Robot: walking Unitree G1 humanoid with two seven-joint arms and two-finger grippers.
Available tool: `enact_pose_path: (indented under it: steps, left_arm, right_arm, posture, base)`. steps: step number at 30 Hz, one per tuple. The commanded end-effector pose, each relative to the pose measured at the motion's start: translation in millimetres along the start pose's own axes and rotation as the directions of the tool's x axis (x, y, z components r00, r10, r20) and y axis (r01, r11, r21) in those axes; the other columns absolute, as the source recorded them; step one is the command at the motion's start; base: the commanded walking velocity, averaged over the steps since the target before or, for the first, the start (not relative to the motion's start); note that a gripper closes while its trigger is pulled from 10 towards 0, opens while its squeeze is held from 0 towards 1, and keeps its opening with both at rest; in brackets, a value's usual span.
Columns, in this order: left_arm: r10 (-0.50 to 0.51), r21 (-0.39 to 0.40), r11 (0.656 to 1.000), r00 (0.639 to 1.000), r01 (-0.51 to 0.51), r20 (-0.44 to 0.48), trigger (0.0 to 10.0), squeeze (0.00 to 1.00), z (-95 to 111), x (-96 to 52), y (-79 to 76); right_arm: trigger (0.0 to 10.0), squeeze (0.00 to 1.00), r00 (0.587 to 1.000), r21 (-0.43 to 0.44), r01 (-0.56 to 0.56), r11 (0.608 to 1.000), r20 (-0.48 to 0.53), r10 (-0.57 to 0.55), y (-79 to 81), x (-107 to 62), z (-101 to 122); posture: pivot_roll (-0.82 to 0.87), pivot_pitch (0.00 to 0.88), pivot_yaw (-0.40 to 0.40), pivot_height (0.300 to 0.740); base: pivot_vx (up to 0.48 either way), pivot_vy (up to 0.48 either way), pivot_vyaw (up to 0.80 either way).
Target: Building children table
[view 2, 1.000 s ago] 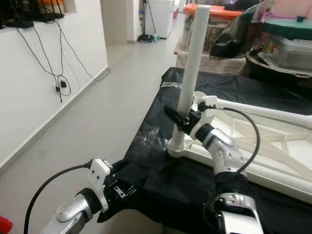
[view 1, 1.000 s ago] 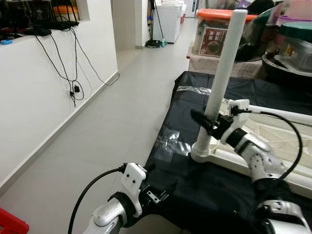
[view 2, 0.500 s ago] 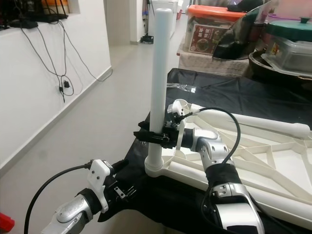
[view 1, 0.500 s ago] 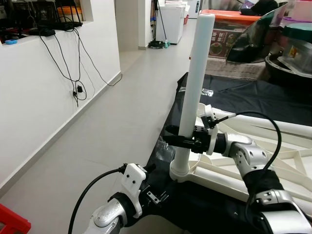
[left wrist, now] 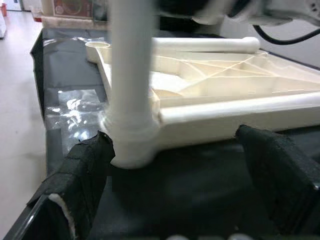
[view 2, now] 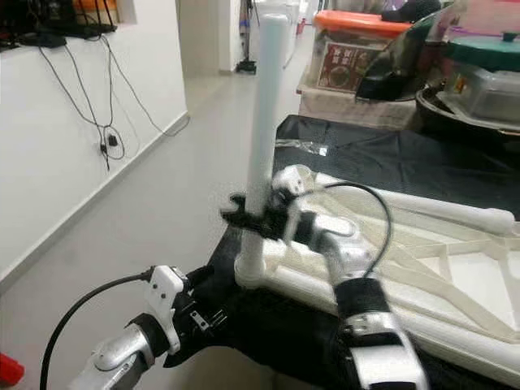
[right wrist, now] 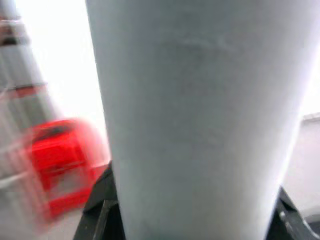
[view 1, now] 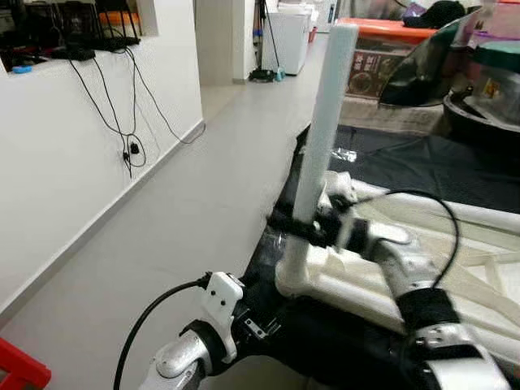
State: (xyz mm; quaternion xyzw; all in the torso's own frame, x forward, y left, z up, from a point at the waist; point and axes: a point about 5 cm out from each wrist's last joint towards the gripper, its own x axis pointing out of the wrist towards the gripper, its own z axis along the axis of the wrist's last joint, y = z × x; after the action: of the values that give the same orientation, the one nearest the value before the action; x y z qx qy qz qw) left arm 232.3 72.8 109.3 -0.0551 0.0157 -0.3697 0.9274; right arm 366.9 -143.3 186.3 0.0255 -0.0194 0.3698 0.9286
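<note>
The long white plastic table leg (view 2: 266,122) stands upright in a corner socket of the upturned white plastic tabletop frame (view 2: 455,284), on the black-covered table (view 1: 422,162). My right fingers (view 2: 244,218) clamp it low down. My left fingers (left wrist: 80,180) hang spread, empty, beside that corner.

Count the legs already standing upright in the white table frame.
1: the white leg stands in the near-left corner socket of the table frame, gripped by the right gripper. The far-left corner has no leg.

Bright, even indoor light throughout; motion blur smears the right arm (view 1: 390,252), and the right wrist view is blown-out and soft.
</note>
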Motion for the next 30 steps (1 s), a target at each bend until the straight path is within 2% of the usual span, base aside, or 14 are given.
enact_pose_path:
  steps: [1,2,6,12,13,15,17,19,22,23,25,26,28,30]
  left_arm:
    - [0.006,-0.016,1.0,1.0,-0.006,-0.02,10.0,0.0,-4,-2.5,1.4]
    - [0.006,-0.016,1.0,1.0,-0.006,-0.02,10.0,0.0,-4,-2.5,1.4]
    - [0.003,-0.015,1.0,1.0,-0.004,-0.022,10.0,0.0,-4,-2.8,2.2]
    - [0.008,-0.012,1.0,1.0,-0.008,-0.02,10.0,0.0,-4,-2.6,2.8]
    - [0.008,-0.012,1.0,1.0,-0.008,-0.02,10.0,0.0,-4,-2.6,2.8]
    - [0.009,-0.011,1.0,1.0,-0.009,-0.02,10.0,0.0,-4,-2.2,2.8]
    - [0.009,-0.011,1.0,1.0,-0.009,-0.02,10.0,0.0,-4,-2.2,2.8]
    - [0.009,-0.011,1.0,1.0,-0.01,-0.02,10.0,0.0,-4,-1.6,2.8]
    - [0.009,-0.011,1.0,1.0,-0.01,-0.02,10.0,0.0,-4,-1.4,2.8]
    - [0.01,-0.011,1.0,1.0,-0.01,-0.02,10.0,0.0,-4,-1.0,2.6]
    - [0.01,-0.011,1.0,1.0,-0.01,-0.02,10.0,0.0,-4,-0.7,2.5]
    - [0.008,-0.008,1.0,1.0,-0.008,-0.022,10.0,0.0,-4,-0.5,2.5]
    - [0.007,-0.007,1.0,1.0,-0.007,-0.022,10.0,0.0,-4,-0.6,2.5]
    - [0.007,-0.008,1.0,1.0,-0.007,-0.022,10.0,0.0,-4,-0.3,2.8]
  right_arm:
    - [0.0,0.0,0.9,0.044,0.431,0.901,0.049,-0.432,-30.0,-13.4,3]
    - [0.0,0.0,0.9,0.044,0.431,0.901,0.049,-0.432,-30.0,-13.4,3]
    - [0.0,0.0,0.454,0.07,0.886,0.457,0.065,-0.889,-40.6,-49.7,4]
    - [0.0,0.0,0.301,0.124,0.946,0.298,-0.005,-0.954,-31.0,-56.4,-2]
    - [0.0,0.0,0.301,0.124,0.946,0.298,-0.005,-0.954,-31.0,-56.4,-2]
    - [10.0,0.0,0.316,0.129,0.941,0.311,-0.015,-0.949,-25.9,-46.6,-3]
    - [10.0,0.0,0.316,0.129,0.941,0.311,-0.015,-0.949,-25.9,-46.6,-3]
    - [10.0,1.0,0.378,0.168,0.911,0.377,0.026,-0.926,-22.6,-36.0,0]
    - [10.0,1.0,0.392,0.179,0.902,0.394,0.05,-0.919,-21.6,-32.8,3]
    - [10.0,0.0,0.455,0.214,0.861,0.462,0.085,-0.887,-23.9,-29.9,8]
    - [10.0,0.0,0.493,0.233,0.831,0.504,0.109,-0.863,-25.6,-28.6,11]
    - [10.0,0.0,0.605,0.256,0.736,0.627,0.166,-0.779,-28.1,-26.0,19]
    - [10.0,0.0,0.64,0.258,0.702,0.664,0.182,-0.747,-28.0,-25.1,21]
    - [10.0,0.0,0.797,0.226,0.533,0.815,0.188,-0.573,-30.4,-25.7,25]
  posture:
    - [0.03,0.0,-0.045,0.74]
    - [0.03,0.0,-0.045,0.74]
    - [0.03,0.0,-0.047,0.74]
    - [0.03,0.0,-0.048,0.74]
    - [0.03,0.0,-0.048,0.74]
    - [0.03,0.0,-0.048,0.74]
    - [0.03,0.0,-0.048,0.74]
    - [0.03,0.0,-0.048,0.74]
    - [0.03,0.0,-0.048,0.74]
    - [0.03,0.0,-0.049,0.74]
    - [0.03,0.0,-0.049,0.74]
    - [0.03,0.0,-0.05,0.74]
    - [0.03,0.0,-0.05,0.74]
    - [0.02,0.0,-0.048,0.74]
  base:
    - [0.0,0.0,0.0]
    - [0.0,0.0,0.0]
    - [0.0,0.0,0.0]
    - [0.0,0.0,0.0]
    - [0.0,0.0,0.0]
    - [0.0,0.0,0.0]
    - [0.0,0.0,0.0]
    - [0.0,0.0,0.0]
    - [0.0,0.0,0.0]
    - [0.0,0.0,0.0]
    - [0.0,0.0,0.0]
    - [0.0,0.0,0.0]
    - [0.0,0.0,0.0]
    - [0.0,0.0,0.0]
